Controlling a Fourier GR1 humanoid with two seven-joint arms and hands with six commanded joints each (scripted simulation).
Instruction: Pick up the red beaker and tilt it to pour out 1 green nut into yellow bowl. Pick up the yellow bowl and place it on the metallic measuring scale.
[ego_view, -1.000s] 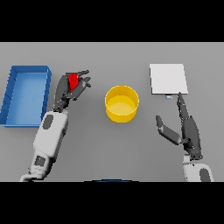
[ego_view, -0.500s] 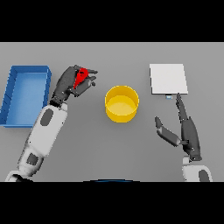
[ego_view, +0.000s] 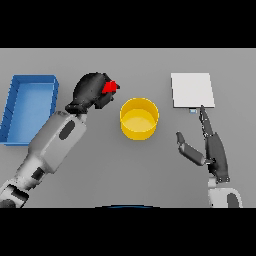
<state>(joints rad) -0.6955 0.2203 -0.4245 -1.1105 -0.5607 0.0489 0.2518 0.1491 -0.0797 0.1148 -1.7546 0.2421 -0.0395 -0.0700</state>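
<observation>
My left hand (ego_view: 92, 91) is curled round the red beaker (ego_view: 109, 87), of which only a small red part shows past the fingers. It is held above the table just left of the yellow bowl (ego_view: 139, 118), tipped toward the bowl. The bowl stands upright at the table's middle, and I see nothing inside it. The metallic measuring scale (ego_view: 192, 90) lies flat at the right back. My right hand (ego_view: 212, 149) rests open in front of the scale, fingers pointing toward it, thumb spread to the left.
A blue tray (ego_view: 29, 106) sits at the left edge of the table, beside my left forearm.
My left hand has lifted the red beaker and carried it right, toward the yellow bowl, turning so the beaker is mostly hidden. The right hand has stayed in place.
</observation>
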